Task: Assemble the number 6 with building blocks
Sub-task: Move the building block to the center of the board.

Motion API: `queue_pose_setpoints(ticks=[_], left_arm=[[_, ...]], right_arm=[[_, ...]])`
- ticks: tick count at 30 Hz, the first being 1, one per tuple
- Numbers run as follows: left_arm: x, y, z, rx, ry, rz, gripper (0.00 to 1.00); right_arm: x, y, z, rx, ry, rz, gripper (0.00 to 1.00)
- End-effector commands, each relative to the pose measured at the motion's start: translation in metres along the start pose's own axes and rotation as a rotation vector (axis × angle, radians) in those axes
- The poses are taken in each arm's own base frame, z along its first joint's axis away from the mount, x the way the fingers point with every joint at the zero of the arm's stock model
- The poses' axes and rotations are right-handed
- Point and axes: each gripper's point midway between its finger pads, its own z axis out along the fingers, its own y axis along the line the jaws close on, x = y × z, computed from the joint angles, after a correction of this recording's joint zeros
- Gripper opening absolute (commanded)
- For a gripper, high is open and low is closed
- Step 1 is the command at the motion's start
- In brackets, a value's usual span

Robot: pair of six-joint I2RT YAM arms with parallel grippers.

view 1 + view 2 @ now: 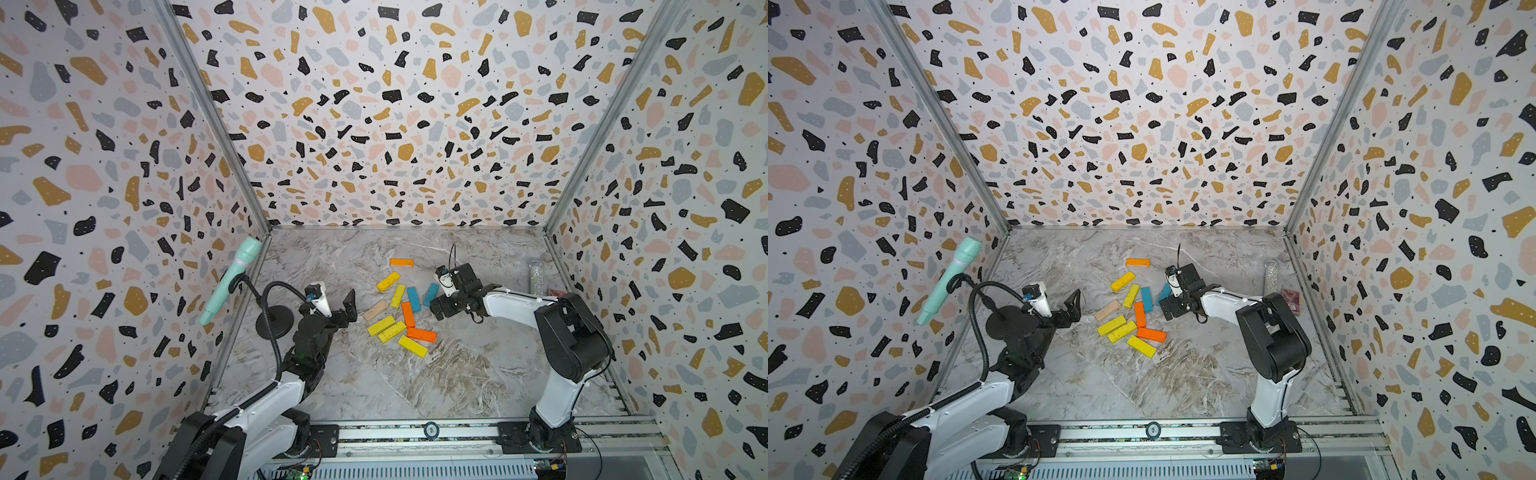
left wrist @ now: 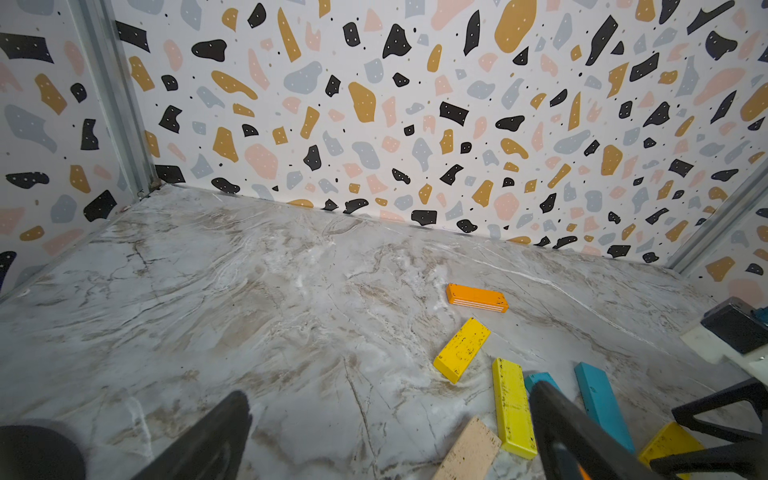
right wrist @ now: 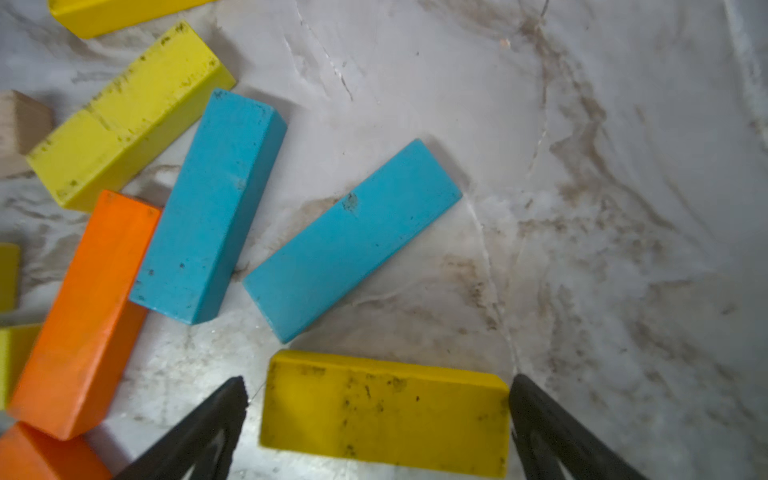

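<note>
In both top views the small flat wooden building blocks [image 1: 392, 331] [image 1: 1121, 331], painted yellow, orange and teal with one plain beige, lie loose in the middle of the marble-patterned counter [image 1: 374, 386]. One orange block [image 1: 401, 262] lies alone, nearer the back edge. No figure 6 has been laid out, so the job looks to be at its first pick. The right tool [image 1: 436, 309] hangs low at the right side of the heap. The left tool [image 1: 337, 302] stands off at the heap's left side, spread wide and empty.

The left wrist view shows the left tool [image 2: 390, 397] gaping over bare counter and touching nothing. The lone orange block [image 2: 477, 297] and a scuffed yellow one [image 2: 461, 349] lie beyond it.

In the right wrist view the right tool [image 3: 378, 388] is spread wide and holds nothing. A worn yellow block [image 3: 386, 424] lies flat between its fingers, lengthwise from one to the other. One fingertip [image 3: 521, 390] sits at the block's end, though I cannot tell whether it touches. The other has a small gap. Two teal blocks [image 3: 353, 241] lie just past it.

Closing here would pinch the block by its short ends with little room to spare. Centre the tool first, come down square, and lift clear of the teal pair. Turning the wrist to take the narrow width would likely hold steadier.
</note>
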Motion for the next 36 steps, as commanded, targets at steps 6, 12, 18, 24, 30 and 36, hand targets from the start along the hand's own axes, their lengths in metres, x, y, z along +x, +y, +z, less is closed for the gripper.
queue_pose_setpoints(ticks=[6,12,18,24,30,36], left_arm=[[-0.016,-0.002,-0.001,-0.005,-0.048,-0.016,1.0],[-0.015,-0.001,0.0,-0.011,-0.043,-0.014,0.99],[-0.014,-0.002,0.001,-0.008,-0.037,-0.012,0.99],[-0.015,-0.001,0.001,-0.013,-0.039,-0.012,0.99],[-0.015,0.001,0.0,-0.019,-0.04,-0.013,0.99],[-0.015,0.002,0.0,-0.026,-0.04,-0.011,0.99]], right_arm=[[0.003,0.003,0.008,0.02,0.074,-0.026,0.99],[0.015,0.005,0.011,0.022,0.124,-0.032,0.99],[0.02,0.003,0.016,0.026,0.149,0.0,0.99],[0.016,-0.014,0.007,0.094,0.127,0.128,0.97],[-0.009,-0.052,-0.023,0.146,-0.009,0.301,0.95],[-0.016,-0.085,-0.02,0.213,-0.025,0.345,0.95]])
